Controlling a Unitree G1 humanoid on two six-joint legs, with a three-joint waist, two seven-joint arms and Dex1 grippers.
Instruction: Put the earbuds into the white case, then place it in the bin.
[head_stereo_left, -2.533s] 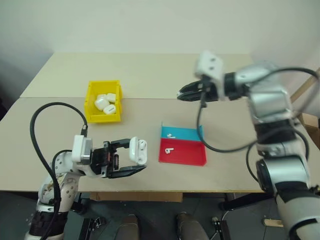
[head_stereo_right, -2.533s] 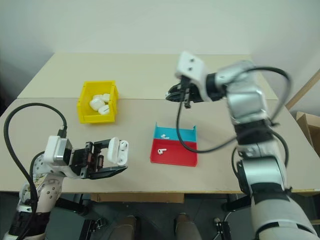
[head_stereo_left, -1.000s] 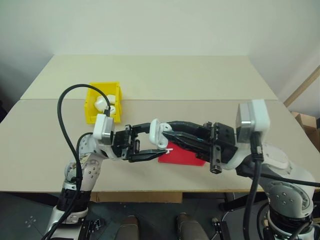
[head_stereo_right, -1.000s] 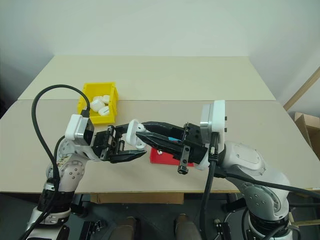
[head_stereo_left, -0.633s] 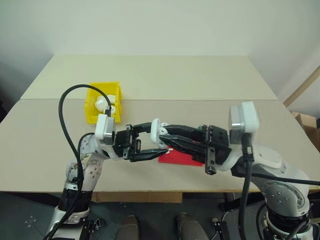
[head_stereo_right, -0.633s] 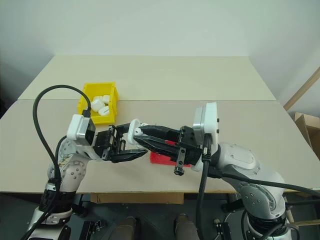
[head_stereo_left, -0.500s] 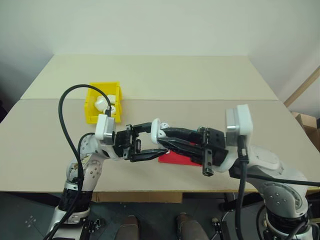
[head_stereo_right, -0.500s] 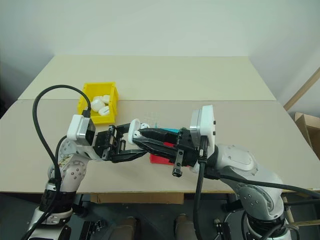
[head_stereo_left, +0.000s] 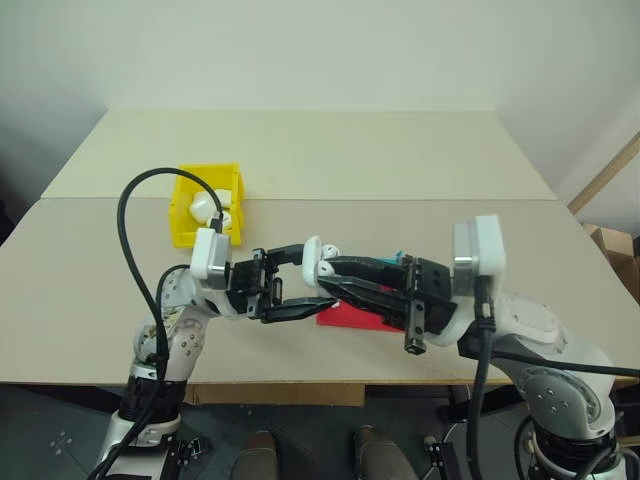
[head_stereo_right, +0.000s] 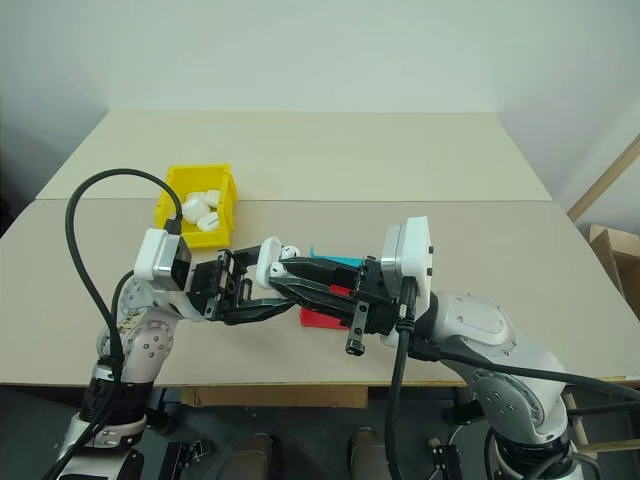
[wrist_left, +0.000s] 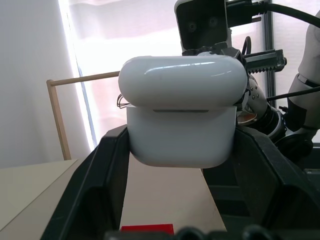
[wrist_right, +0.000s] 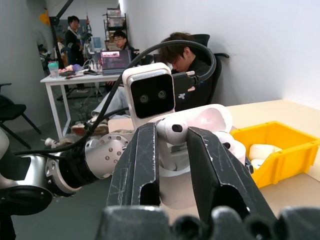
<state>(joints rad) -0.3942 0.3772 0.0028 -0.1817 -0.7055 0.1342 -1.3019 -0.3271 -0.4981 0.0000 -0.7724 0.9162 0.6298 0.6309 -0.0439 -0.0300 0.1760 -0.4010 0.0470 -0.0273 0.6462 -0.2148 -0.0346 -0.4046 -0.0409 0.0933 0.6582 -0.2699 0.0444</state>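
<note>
My left gripper (head_stereo_left: 308, 285) is shut on the white case (head_stereo_left: 311, 262) and holds it above the table's front middle. The left wrist view shows the case (wrist_left: 182, 117) clamped between both black fingers (wrist_left: 107, 175). My right gripper (head_stereo_left: 332, 280) reaches in from the right, its tips at the case, shut on a small white earbud (wrist_right: 172, 129). The case's raised lid (wrist_right: 212, 119) stands just behind that earbud. The yellow bin (head_stereo_left: 184, 222) sits on the table at the back left, beyond my left hand.
Several white cases (head_stereo_left: 205, 206) lie in the bin. A shallow red and blue tray (head_stereo_left: 358, 314) rests on the table under my right gripper. People sit at a desk (wrist_right: 95, 75) in the room behind, seen in the right wrist view.
Both arms have come together in front. My left gripper rose with the case, and my right gripper swung in from the far side and edged left up to the case.
</note>
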